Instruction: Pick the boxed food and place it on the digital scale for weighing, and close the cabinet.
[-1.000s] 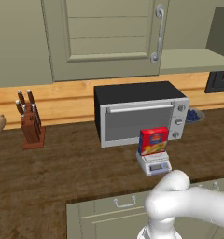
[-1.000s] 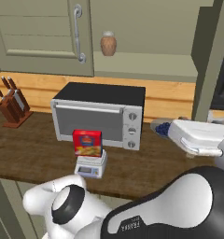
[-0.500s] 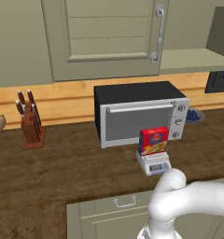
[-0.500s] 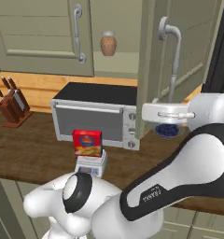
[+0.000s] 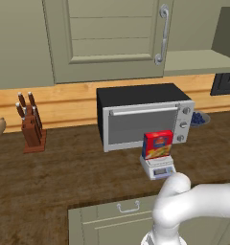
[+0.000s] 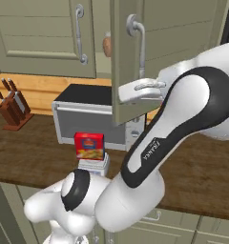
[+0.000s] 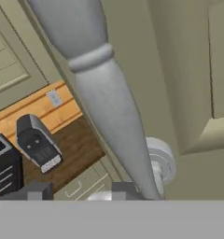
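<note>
Wooden counter [image 5: 64,177]: your box [image 5: 158,144] stands on the scale [image 5: 157,166]. Since a second ago, the gripper [image 7: 76,191] has come up to the cabinet door [image 6: 127,62] handle [image 7: 109,102]; swing it shut next.

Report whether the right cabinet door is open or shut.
Open. In the right base view the cabinet door stands swung out from the cabinet front, edge toward the camera, with the gripper at its handle.

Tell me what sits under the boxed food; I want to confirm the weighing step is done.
The boxed food stands upright on the digital scale, in front of the oven. The scale's front display shows; the platform under the box is covered.
</note>
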### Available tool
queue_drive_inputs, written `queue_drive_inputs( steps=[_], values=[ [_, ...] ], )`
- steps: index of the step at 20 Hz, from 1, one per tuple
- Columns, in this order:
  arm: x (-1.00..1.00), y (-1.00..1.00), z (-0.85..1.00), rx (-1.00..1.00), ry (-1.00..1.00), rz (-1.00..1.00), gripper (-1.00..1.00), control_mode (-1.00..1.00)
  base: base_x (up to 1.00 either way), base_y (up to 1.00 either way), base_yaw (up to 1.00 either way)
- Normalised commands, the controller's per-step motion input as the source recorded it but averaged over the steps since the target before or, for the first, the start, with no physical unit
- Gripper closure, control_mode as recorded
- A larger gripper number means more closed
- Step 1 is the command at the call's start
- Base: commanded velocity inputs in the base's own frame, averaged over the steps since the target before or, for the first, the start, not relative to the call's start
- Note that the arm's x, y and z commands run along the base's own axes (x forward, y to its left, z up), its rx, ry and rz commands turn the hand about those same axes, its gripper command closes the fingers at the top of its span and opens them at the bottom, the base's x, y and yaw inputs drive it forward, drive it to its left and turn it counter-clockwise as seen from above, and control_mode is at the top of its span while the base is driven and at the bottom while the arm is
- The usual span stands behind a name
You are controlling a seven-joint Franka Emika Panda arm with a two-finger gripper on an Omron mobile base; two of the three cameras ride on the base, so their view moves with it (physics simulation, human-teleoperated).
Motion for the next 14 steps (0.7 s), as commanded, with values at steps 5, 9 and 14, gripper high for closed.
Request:
queue_drive_inputs(
  steps=[5,9,14],
  values=[
    [1.00,1.00,0.00,0.19,-0.25,-0.14,-1.00,-1.00,0.00,0.00,0.00],
    [1.00,1.00,0.00,0.20,-0.27,-0.27,-1.00,-1.00,0.00,0.00,0.00],
    [1.00,0.94,-0.10,0.22,-0.23,-0.39,-1.00,-1.00,0.00,0.00,0.00]
  ],
)
